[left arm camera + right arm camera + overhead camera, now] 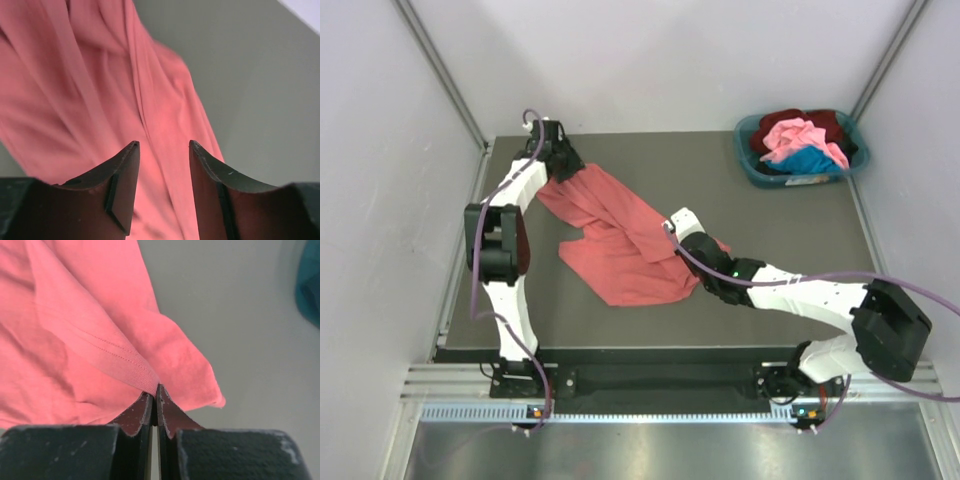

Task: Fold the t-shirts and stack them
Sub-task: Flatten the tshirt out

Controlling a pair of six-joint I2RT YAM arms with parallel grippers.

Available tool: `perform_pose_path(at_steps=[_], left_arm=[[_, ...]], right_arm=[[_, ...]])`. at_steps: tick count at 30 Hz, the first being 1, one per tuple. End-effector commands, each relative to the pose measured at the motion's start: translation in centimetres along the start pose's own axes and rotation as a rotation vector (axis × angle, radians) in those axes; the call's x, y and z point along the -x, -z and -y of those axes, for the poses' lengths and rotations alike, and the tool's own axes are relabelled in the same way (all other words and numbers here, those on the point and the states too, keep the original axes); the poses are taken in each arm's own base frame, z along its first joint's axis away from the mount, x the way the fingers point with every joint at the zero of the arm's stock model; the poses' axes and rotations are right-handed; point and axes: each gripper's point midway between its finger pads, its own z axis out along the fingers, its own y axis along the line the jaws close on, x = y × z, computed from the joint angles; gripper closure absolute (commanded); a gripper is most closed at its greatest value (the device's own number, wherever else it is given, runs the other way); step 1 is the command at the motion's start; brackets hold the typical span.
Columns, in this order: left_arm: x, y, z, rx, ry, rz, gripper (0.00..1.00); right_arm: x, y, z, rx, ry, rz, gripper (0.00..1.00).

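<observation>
Salmon-red t-shirt [620,250] rumpled on the table [790,220] between two grippers
Left gripper [563,160], jaws spread, sits over its far-left end near the back corner — right gripper [156,387] pinches a hem fold at its right edge.

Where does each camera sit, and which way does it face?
Top external: above and behind the arms, looking down on the table, both arms and the salmon-red t-shirt.
Left wrist: on the left arm, past the left gripper, jaws apart, onto the cloth.
Right wrist: on the right arm, past the right gripper, shut on the hem.
Shared: all three show that t-shirt.
</observation>
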Motion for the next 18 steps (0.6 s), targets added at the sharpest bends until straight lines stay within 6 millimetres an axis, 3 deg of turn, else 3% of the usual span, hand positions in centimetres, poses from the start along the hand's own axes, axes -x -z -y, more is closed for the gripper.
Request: perform_pose_path(at_steps=[1,3,5,9,14,17,18], left_arm=[[3.9,-2.6,-1.1,0.044,-0.007,0.096,0.52],[3.2,-5.1,-0.8,0.007,-0.004,0.074,0.53],[3.9,-6.2,-0.3,-0.003,0.009,0.08,0.56],[3.1,-9.5,-3.0,0.117,0.016,0.051,0.56],[3.7,-10.8,-2.1,0.04,0.024,0.11,0.53],[3.2,-11.4,-2.1,0.028,0.04,0.097,0.65],[3.2,-11.3,-2.0,0.027,0.048,0.097,0.79]], right_arm=[[1.2,1.0,-1.4,0.071,-0.068,0.043,1.0],[1.1,1.0,-2.0,0.102,-0.077,0.038,1.0],[1.0,0.8,-2.4,0.114,-0.077,0.03,1.0],[0.9,0.4,-3.0,0.136,-0.071,0.02,1.0],[0.7,0.1,-3.8,0.163,-0.066,0.011,1.0],[0.9,0.2,-3.7,0.158,-0.069,0.018,1.0],[0.9,0.2,-3.4,0.15,-0.071,0.02,1.0]])
